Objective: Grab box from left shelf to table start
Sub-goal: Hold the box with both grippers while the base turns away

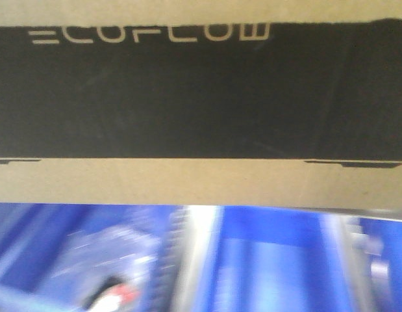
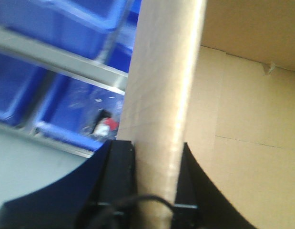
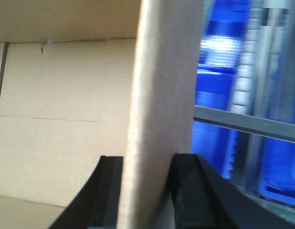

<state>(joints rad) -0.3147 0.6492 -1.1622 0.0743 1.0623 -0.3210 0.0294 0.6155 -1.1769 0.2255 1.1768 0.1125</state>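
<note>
Exterior front-facing view. Operator: where is the box (image 1: pixel 201 185)?
Technician: Before the blue bins (image 1: pixel 272 260). The left fingers (image 2: pixel 119 176) and right fingers (image 3: pixel 111 191) each pinch one wall. Cardboard likely stiff, crushable; hold near corners.

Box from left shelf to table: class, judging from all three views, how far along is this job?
Done: left hand and right hand each grip a wall of the box. In hand: the box is held in front of the blue bins and shelf rail, apparently lifted. Left: no table is in view, so carrying and setting down remain.
</note>
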